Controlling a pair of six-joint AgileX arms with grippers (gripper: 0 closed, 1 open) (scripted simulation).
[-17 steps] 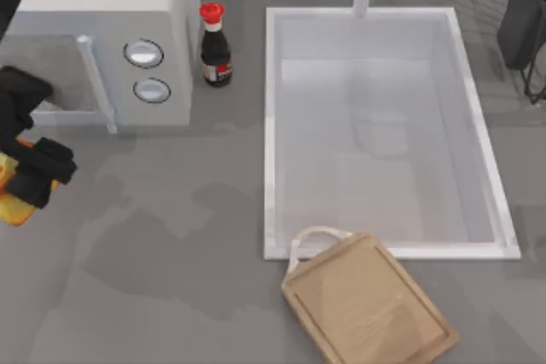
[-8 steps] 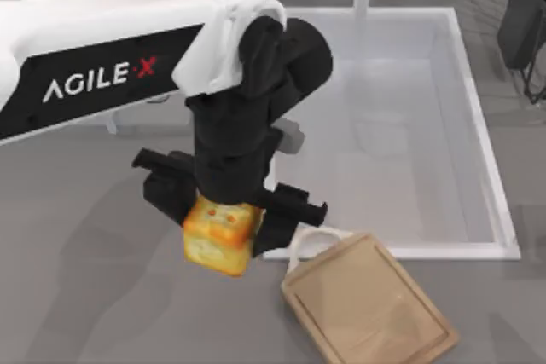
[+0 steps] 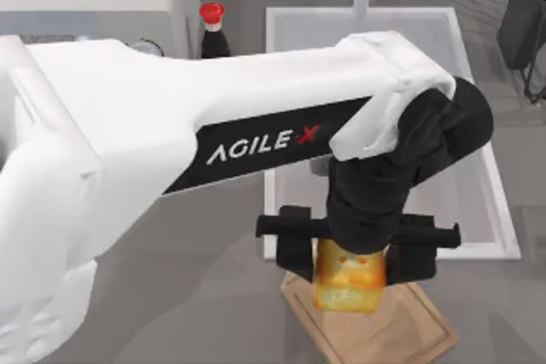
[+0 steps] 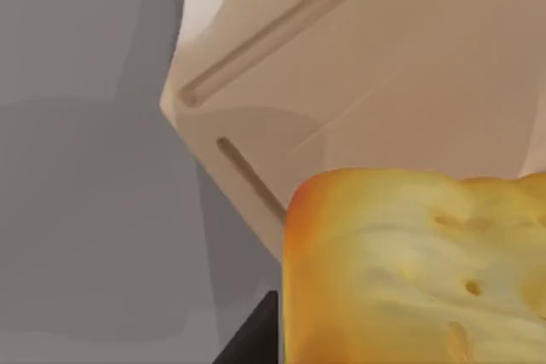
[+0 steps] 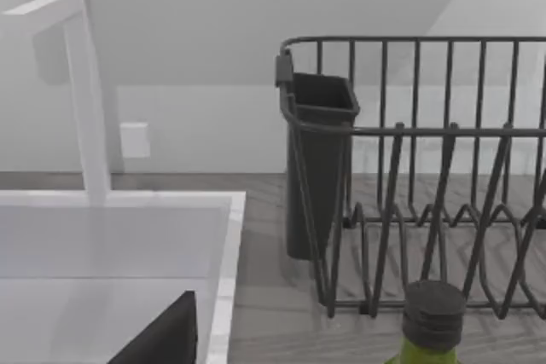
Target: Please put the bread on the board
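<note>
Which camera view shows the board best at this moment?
The left wrist view: the board spreads broadly there, its groove plain, behind the bread. In the top view the left tool and the bread cover much of it. The right wrist view faces a dish rack instead.

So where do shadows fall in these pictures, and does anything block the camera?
Top view: the left arm hides much of the table; the left gripper holds the bread above the board. Left wrist view: a soft shadow lies on the board beside the bread.
</note>
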